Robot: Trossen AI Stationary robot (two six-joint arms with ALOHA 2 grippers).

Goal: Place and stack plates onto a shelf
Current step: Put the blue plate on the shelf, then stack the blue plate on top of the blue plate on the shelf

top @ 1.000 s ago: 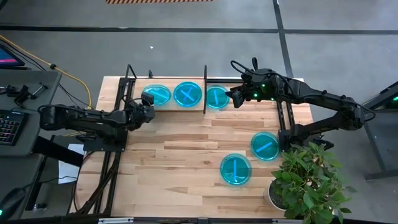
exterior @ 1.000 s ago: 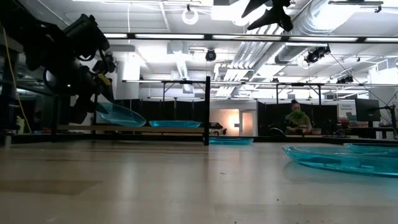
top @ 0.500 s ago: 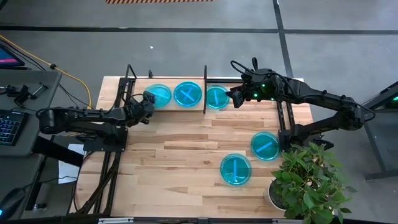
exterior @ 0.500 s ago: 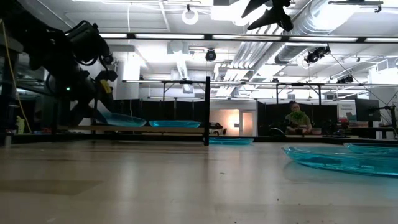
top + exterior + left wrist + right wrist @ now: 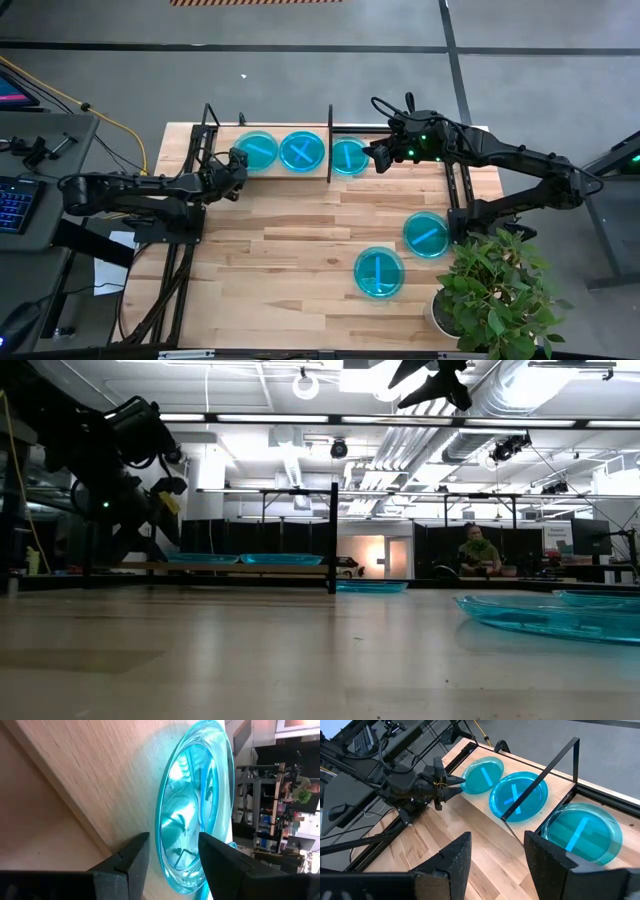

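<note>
So the leftmost plate [image 5: 257, 151] is down flat on the shelf [image 5: 270, 172] now; a second ago the left hand [image 5: 236, 163] had it tipped up at an angle, and in the low view it now lies level next to the others. The left hand sits right at that plate's rim with its fingers [image 5: 131, 865] spread either side of the edge, not pinching it as far as I can see. Next along is a stacked pair [image 5: 302, 151] showing a crossed stripe, then the black divider [image 5: 330, 143], then another plate [image 5: 349, 156] on the far side of it. The right hand [image 5: 380, 159] hovers just beside that one, fingers apart, holding nothing. Two more plates [image 5: 379, 272] [image 5: 426, 235] wait on the surface [image 5: 270, 260] near a potted plant [image 5: 495, 295].
</note>
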